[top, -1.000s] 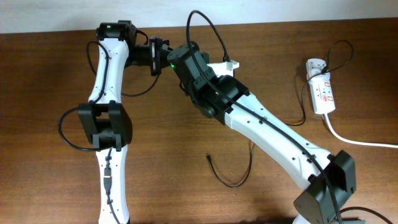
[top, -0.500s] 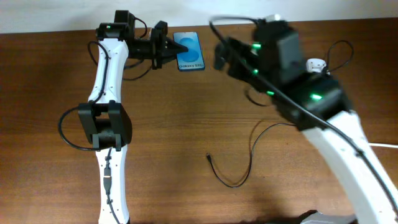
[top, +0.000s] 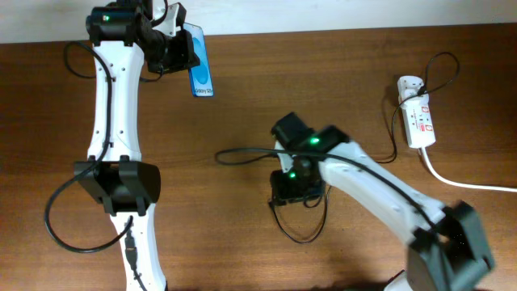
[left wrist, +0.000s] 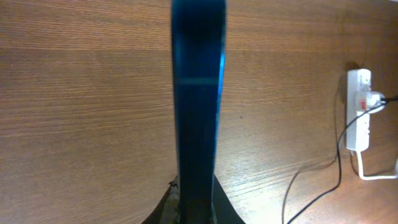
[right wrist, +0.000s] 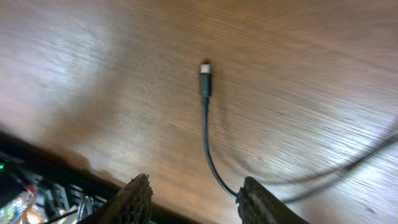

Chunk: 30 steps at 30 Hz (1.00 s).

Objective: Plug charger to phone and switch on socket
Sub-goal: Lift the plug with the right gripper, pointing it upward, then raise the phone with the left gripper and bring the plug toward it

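Left end effector (left wrist: 194,208) tight around phone (left wrist: 198,93)

The table (top: 242,97) is brown wood, grain plain, with a soft sheen. The phone (top: 201,71) screen is glossy. The charger cable (right wrist: 206,134) is matt black, its tip (right wrist: 204,67) metal-bright. The socket (top: 418,120) is smooth white plastic.

phone (left wrist: 198,93) edge-on in jaws, socket (left wrist: 359,112) (far right)
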Available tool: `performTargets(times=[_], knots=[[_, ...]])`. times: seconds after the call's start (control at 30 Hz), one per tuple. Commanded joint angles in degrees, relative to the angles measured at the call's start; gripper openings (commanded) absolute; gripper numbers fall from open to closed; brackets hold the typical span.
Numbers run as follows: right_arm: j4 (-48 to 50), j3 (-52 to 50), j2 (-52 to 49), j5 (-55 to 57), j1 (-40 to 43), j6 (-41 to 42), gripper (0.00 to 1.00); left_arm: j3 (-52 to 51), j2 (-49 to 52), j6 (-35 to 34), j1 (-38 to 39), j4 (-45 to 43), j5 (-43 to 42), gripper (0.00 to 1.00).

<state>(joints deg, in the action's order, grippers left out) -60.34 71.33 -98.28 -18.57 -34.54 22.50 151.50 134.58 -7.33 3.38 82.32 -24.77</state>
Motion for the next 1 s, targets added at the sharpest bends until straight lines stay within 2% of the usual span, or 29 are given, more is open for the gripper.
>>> performTargets(times=[0.0, 0.1, 0.27, 0.33, 0.47, 0.97], knots=[[2.12, -0.70, -6.29, -2.27, -2.23, 1.92, 0.42, 0.44, -0.46, -0.79, -0.20, -0.17, 1.25, 0.00], [2.47, -0.72, -11.65, -2.56, -3.02, 2.40, 0.39, 0.44, -0.46, -0.79, -0.28, 0.39, 1.27, 0.00], [2.40, -0.72, -12.59, -3.91, -3.06, 2.38, 0.39, 0.44, -0.46, -0.79, -0.26, 0.42, 1.25, 0.00], [5.09, -0.85, -12.61, -3.74, -3.06, 2.45, 0.35, 0.44, -0.46, -0.79, -0.26, 0.42, 1.22, 0.00], [9.66, -2.80, -12.72, -0.24, -3.04, 7.63, 0.27, 0.44, -0.46, -0.79, -0.28, 0.46, 1.25, 0.00], [11.80, -4.04, -12.74, 0.85, -2.95, 8.04, 0.22, 0.44, -0.46, -0.79, -0.26, 0.46, 1.03, 0.00]])
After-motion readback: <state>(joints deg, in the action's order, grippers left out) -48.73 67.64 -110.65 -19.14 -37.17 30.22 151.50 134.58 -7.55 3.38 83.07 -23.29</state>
